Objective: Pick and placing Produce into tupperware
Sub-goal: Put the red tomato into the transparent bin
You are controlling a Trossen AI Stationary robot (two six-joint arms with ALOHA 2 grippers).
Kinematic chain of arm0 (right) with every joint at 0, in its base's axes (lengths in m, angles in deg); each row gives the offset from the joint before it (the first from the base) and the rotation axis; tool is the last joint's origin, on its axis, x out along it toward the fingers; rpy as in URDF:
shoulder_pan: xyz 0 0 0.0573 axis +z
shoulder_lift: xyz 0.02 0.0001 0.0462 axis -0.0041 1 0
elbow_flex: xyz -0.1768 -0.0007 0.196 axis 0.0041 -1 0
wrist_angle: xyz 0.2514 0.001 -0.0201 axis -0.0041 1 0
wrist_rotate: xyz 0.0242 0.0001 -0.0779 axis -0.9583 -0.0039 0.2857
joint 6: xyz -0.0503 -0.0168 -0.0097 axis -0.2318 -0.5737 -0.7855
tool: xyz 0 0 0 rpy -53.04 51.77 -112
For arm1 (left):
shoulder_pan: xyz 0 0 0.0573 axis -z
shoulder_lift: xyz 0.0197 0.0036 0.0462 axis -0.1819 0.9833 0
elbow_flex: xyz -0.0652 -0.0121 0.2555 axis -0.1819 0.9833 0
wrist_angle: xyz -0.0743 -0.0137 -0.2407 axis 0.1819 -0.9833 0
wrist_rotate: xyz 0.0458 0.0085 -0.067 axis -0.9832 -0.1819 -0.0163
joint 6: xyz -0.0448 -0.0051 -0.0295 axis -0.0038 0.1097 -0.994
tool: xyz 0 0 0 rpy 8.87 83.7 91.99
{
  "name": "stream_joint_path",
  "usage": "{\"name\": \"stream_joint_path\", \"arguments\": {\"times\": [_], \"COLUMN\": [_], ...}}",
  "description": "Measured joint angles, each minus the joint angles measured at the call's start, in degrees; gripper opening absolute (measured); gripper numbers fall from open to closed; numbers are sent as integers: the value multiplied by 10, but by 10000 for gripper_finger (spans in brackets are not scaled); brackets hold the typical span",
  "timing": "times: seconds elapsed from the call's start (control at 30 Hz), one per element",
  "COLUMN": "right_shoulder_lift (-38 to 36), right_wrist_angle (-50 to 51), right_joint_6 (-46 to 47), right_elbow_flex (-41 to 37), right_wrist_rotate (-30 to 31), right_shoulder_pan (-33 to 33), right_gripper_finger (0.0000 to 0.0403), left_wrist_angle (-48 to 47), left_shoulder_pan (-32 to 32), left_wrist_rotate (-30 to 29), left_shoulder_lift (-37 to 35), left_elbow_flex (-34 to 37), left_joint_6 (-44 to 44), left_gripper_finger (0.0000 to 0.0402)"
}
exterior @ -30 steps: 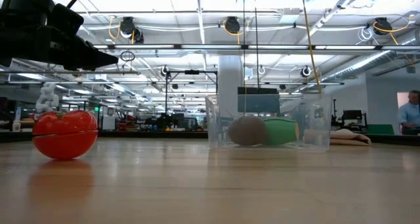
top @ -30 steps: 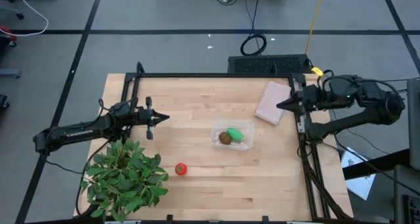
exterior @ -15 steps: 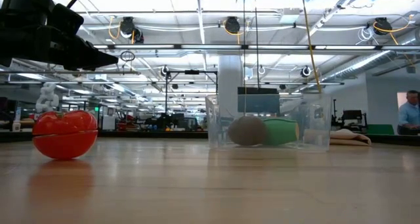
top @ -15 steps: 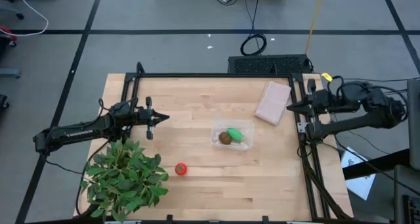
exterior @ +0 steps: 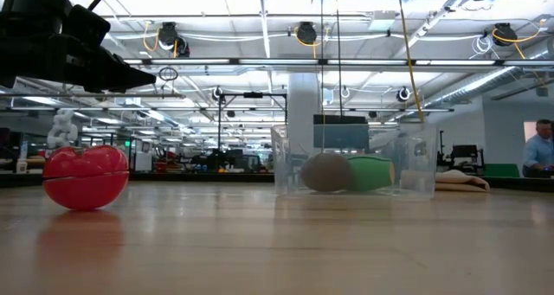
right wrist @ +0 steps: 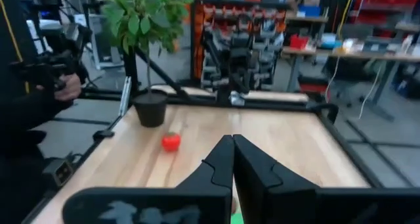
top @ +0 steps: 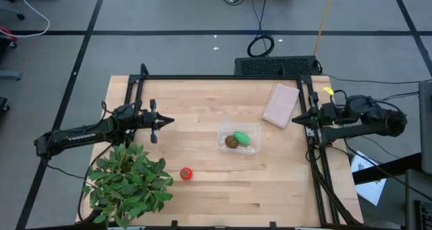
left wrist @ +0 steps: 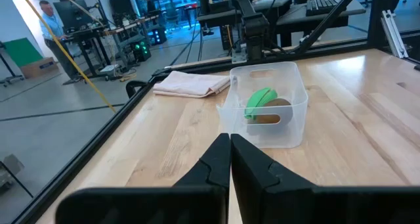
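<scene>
In the high view we see the left arm at the left of the frame, reaching over the left part of the table [top: 202, 183]. Its left gripper [top: 165, 121] hangs above the bare wood with its fingers [left wrist: 216, 159] pressed together on nothing, pointing toward the middle. Below it, at the lower left of the frame, stands the plant [top: 128, 183], its leaves spreading over the table's corner.

Just right of the plant, lower centre-left, lies the tomato [top: 185, 173], alone on the wood and well apart from both grippers. In the low view it sits at the left of the frame [exterior: 86, 177], resting on the table.

At the centre of the frame stands the tupperware [top: 251, 130], clear and open-topped. Inside it we see the kiwi [top: 231, 141] on the left and the green piece [top: 242, 137] on the right, touching each other. The low view shows the same pair behind the clear wall, kiwi [exterior: 326, 172] left, green piece [exterior: 370, 173] right.

Up and right of the tupperware lies the folded cloth, flat near the table's upper right corner.

At the right edge of the table we see the right gripper [top: 295, 120], drawn in over the frame rail, its fingers [right wrist: 223, 159] shut together and empty, pointing back toward the centre.

At the far right of the low view a person [exterior: 541, 148] shows in the room beyond.
</scene>
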Motion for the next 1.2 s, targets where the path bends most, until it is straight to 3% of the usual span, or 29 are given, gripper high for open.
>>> {"name": "stream_joint_path", "arguments": {"times": [0.2, 0.67, 0.83, 1.2], "right_shoulder_lift": [-20, -30, -30, -30], "right_wrist_angle": [-95, -196, -196, -253], "right_joint_6": [-21, -22, -24, -9], "right_elbow_flex": [-52, -152, -165, -208], "right_wrist_rotate": [-2, 4, 33, 32], "right_shoulder_pan": [0, 0, -9, -75], "right_gripper_finger": [0, 0, 0, 0], "left_wrist_angle": [0, 5, 27, 51], "left_shoulder_pan": [0, 0, 0, 0], "left_wrist_rotate": [0, -2, -37, -77], "left_shoulder_lift": [0, 0, 0, 0], "left_elbow_flex": [0, 0, 0, 0], "left_joint_6": [-1, -2, -15, -30], "left_gripper_finger": [17, 17, 17, 17]}}
